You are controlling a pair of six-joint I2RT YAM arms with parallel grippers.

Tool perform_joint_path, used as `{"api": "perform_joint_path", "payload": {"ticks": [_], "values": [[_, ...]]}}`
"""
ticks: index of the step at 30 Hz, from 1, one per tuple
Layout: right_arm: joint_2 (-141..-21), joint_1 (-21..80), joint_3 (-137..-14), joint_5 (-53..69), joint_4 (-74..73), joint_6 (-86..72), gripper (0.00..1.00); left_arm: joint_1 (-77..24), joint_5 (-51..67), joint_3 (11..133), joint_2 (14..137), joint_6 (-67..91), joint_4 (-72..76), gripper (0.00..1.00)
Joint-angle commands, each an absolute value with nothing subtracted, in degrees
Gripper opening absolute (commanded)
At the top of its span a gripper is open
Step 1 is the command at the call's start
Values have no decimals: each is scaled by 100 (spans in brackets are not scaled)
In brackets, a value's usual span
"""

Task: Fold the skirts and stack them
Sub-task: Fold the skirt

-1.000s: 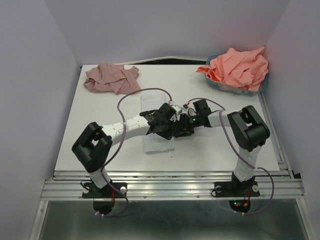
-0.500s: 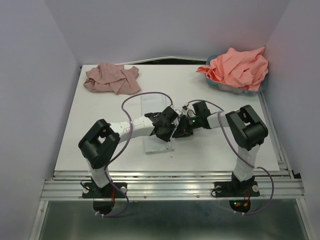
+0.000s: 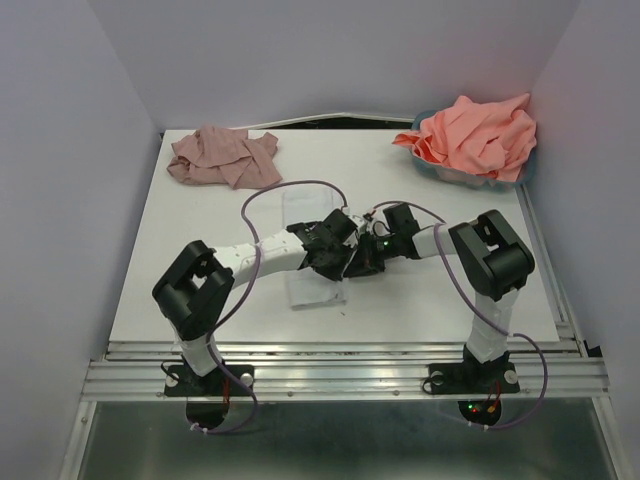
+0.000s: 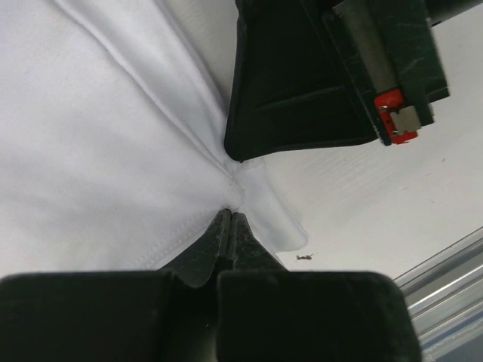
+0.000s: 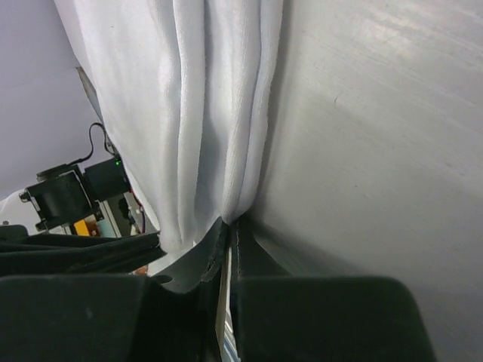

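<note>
While the pale white skirt lies long and flat in the middle of the surface, much as it lay a second ago, the arms over it have moved. The left arm's elbow has swung in toward the middle. Both wrists have stayed about where they were. Now the two tips meet at the skirt's right edge. I think this means the grabbing part is done and the next fold has not started yet, though the cloth is already doubled over along its right edge. In the left wrist view, the left gripper is clenched on a small pinch of white cloth, and creases run into that pinch like a star. In the right wrist view, the right gripper is squeezed tight on the cloth too, with long soft ridges running up from its tips. So you hold the same skirt in both grippers, just beside each other. The left arm reaches in from the left, bent at the elbow, with its wrist tipped down. The right arm bends in from the right, and its wrist is low over the cloth. The other skirts wait far off. The mauve-pink skirt sits crumpled at the far left corner. The coral cloth is heaped on the teal basket at the far right. Nothing is stacked yet.
</note>
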State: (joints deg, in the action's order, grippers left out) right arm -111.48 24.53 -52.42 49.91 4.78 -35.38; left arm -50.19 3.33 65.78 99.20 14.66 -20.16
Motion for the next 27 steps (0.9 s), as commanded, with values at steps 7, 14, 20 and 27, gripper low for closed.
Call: {"api": "perform_joint_path", "payload": {"ticks": [7,14,20,27], "values": [[-11188,2610,-5168,4939,659,-3542,1,-5133,624,6978,9703,1520,-1960,0],[-11206,2610,-5186,4957,650,-3551,1,-5150,659,6724,9975,1433,-1749,0],[-11145,2610,-5352,4825,221,-3147,11,-5150,650,6618,10257,1433,-1670,9],[-11039,2610,-5870,4167,-1088,-2593,33,-5150,685,6478,9985,1292,-1749,28]]}}
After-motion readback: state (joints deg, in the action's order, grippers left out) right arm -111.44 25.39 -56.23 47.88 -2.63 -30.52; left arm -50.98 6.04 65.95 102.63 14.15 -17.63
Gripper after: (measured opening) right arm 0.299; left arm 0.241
